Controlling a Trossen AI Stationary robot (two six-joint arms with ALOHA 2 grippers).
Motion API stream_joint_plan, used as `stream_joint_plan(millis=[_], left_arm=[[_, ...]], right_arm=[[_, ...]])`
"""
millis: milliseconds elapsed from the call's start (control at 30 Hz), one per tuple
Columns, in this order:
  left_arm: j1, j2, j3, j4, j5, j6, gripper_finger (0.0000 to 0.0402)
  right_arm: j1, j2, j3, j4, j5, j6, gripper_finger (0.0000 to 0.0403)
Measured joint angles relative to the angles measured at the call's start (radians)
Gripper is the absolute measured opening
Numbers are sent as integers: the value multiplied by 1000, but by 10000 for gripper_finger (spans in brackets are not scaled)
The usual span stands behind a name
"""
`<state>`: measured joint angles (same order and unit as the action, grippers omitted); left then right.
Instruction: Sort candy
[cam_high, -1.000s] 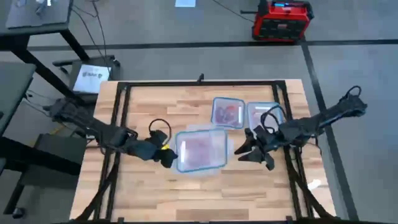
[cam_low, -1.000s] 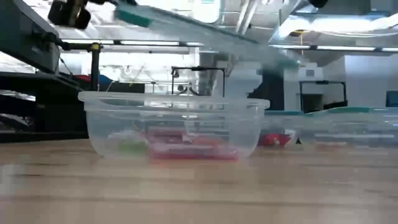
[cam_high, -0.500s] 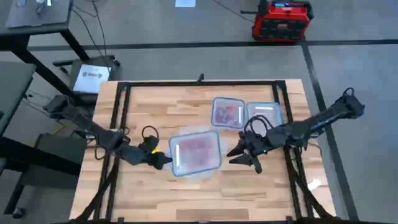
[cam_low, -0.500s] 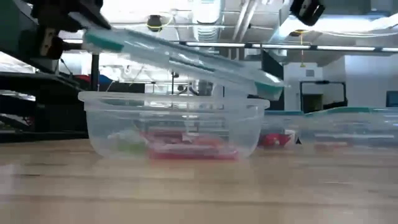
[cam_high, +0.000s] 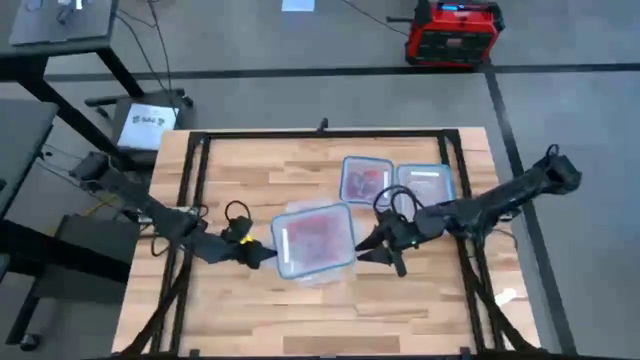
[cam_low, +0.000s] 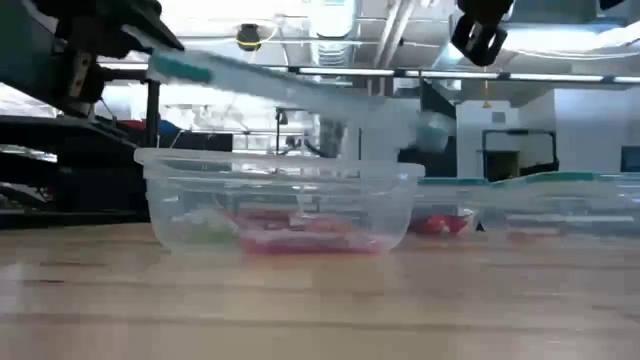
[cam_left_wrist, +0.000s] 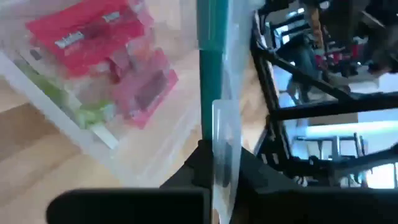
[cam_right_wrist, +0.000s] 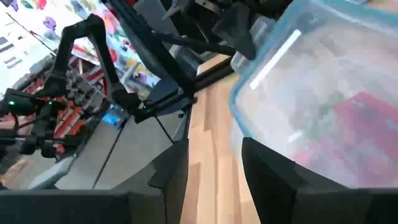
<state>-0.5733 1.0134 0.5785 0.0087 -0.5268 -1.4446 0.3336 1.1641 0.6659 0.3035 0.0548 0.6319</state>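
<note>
A clear tub (cam_low: 280, 205) stands on the table with the candy (cam_left_wrist: 106, 56) in it, in red, pink and green wrappers. Over it hangs a clear lid with a teal rim (cam_high: 315, 240), also seen in the low view (cam_low: 300, 90). My left gripper (cam_high: 262, 255) is shut on the lid's left edge. My right gripper (cam_high: 375, 248) stands open just right of the lid, its fingers (cam_right_wrist: 267, 177) short of the lid's rim (cam_right_wrist: 239, 93) and touching nothing. My left gripper pinches the lid at its left edge, on the clear tab (cam_left_wrist: 224, 137) beside the teal rim (cam_left_wrist: 211, 62), between its two fingers. The fingers come about level from the table's left. The lid is lifted clear above the tub and slopes down toward its right end (cam_low: 435, 130).
Two more clear lidded tubs (cam_high: 367, 182) (cam_high: 425, 185) with candy stand side by side behind the open tub. A black frame (cam_high: 320, 133) runs around the wooden table top. There is bare wood along the near edge (cam_high: 320, 320).
My left gripper has sunk and drawn a little toward the table's left, bringing the lid down from high over the tub to just above its rim, less steeply tilted. My right gripper has moved down and toward the table's left, up to the lid's right edge.
</note>
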Motion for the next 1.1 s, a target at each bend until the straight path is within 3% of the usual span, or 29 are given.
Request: stream_joint_plan(millis=[200, 433, 700, 1100], left_arm=[[-29, -16, -27, -68, -41, -59, 0], [-35, -16, -145, 94, -94, -120, 0], [-35, -16, -157, 54, -149, -123, 2], [-35, -16, -157, 13, -144, -124, 81]], right_arm=[[7, 1, 0, 15, -1, -1, 137], [6, 1, 0, 22, -3, 5, 137], [6, 1, 0, 22, -3, 15, 137], [7, 1, 0, 21, -3, 15, 137]])
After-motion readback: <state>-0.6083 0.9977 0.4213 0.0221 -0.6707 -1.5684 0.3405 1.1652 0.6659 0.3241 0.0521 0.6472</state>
